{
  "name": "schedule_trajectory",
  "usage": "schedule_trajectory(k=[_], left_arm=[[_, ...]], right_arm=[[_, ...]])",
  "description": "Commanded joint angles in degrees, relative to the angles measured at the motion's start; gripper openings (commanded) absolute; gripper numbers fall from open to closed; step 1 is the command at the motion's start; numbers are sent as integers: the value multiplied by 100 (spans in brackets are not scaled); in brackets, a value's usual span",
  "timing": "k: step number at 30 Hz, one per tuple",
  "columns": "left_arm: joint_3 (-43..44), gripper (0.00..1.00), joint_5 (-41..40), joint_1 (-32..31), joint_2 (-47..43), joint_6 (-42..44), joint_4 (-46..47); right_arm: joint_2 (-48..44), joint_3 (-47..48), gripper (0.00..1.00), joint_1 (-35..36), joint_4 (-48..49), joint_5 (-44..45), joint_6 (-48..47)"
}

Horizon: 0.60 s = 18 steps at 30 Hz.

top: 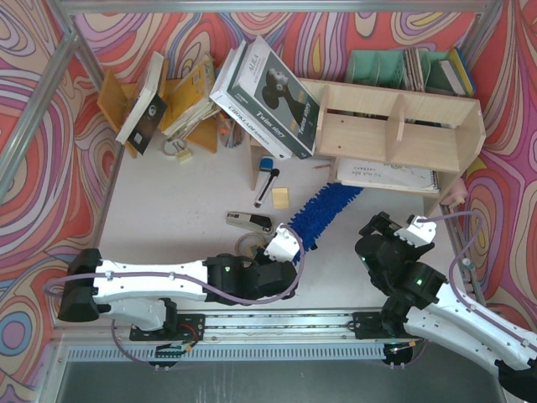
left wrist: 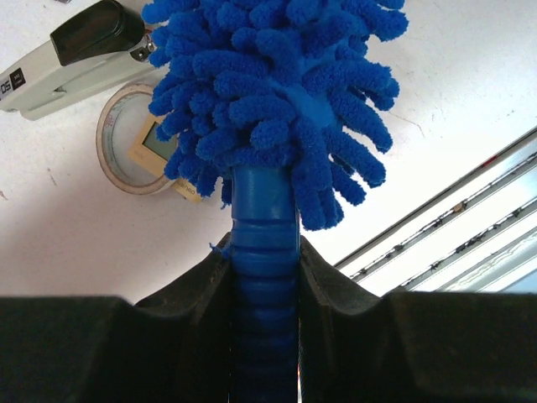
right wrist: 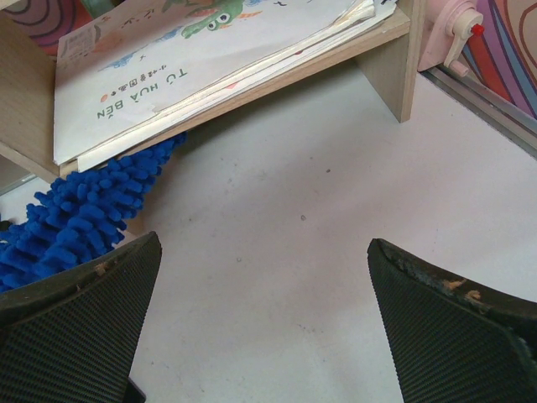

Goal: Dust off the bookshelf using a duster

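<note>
Grips the duster [top: 323,211] by its ribbed blue handle in the left claw [top: 285,242], low over the worktop [top: 185,193]. Points the fluffy head up and to the right, tip at the lower tier of the bookshelf [top: 403,134], near its left front corner. Holds the right claw [top: 379,232] off the shelf's right front, apart from the duster.

Seen only from above:
- The whole two-tier shelf with its dividers.
- Big books [top: 268,96] leaning against its left end.
- An orange rack [top: 176,92] at far left and a green organizer [top: 377,65] behind.
- A marker [top: 267,180] and a sticky note [top: 280,197] just left of the fluff.

Seen only from the left wrist: jaws closed tight on the handle just below the fluff. Also a stapler [left wrist: 67,54] and a tape roll [left wrist: 126,143] close beside the head, and a metal rail [left wrist: 453,227] at lower right.

Seen only from the right wrist: fingers [right wrist: 84,327] spread wide, nothing between them, bare worktop underneath. Fluff tucked under the lower board's front edge, beneath an overhanging booklet [right wrist: 193,59]. A pink sharpener [right wrist: 457,34] beside the shelf's right upright.

White worktop, faintly scuffed and speckled. Swirling red, purple and yellow walls [top: 33,126] all round, set in a metal frame.
</note>
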Motion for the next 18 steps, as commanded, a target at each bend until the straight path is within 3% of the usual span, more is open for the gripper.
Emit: schedule_trajectory(k=[1, 8, 18], left_arm=[[-109, 0, -443, 57, -27, 117, 385], [-10, 0, -94, 130, 464, -43, 293], [408, 0, 382, 114, 794, 461, 142]], right_arm=[[-50, -5, 99, -6, -121, 162, 122], [-15, 12, 99, -6, -121, 163, 97], [-18, 39, 99, -6, -167, 195, 108]])
